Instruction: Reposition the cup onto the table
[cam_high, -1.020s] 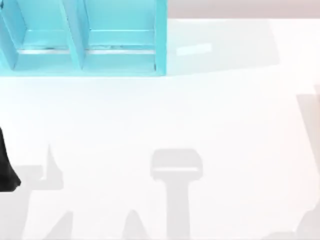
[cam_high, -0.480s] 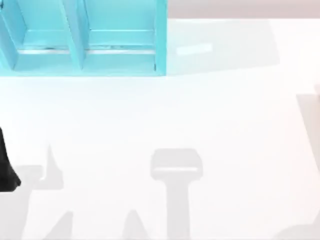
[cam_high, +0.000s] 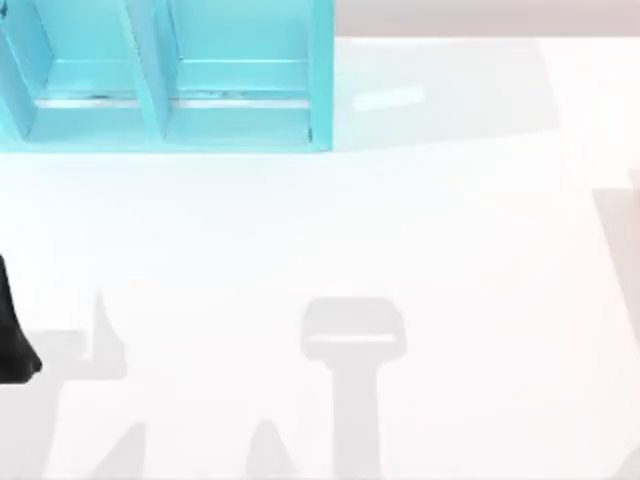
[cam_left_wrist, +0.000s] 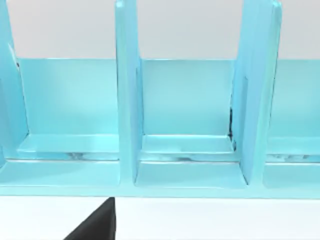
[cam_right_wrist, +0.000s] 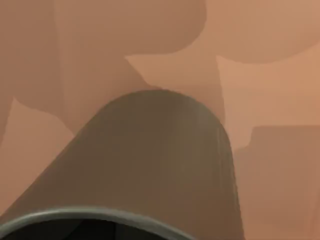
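Observation:
The cup is a plain olive-grey cylinder lying very close to the right wrist camera, its rim nearest the lens and an orange-brown surface behind it. The table is the broad white surface in the top view. A black part of my left arm sits at the table's left edge. A black tip of my left gripper pokes into the left wrist view, in front of the turquoise shelf.
A turquoise shelf unit with upright dividers stands at the table's back left. Its compartments face the left wrist camera. Grey shadows of the arms lie across the table's front half.
The grey shadow at the top view's bottom right corner has shrunk and drawn back toward the corner. The left arm has not moved.

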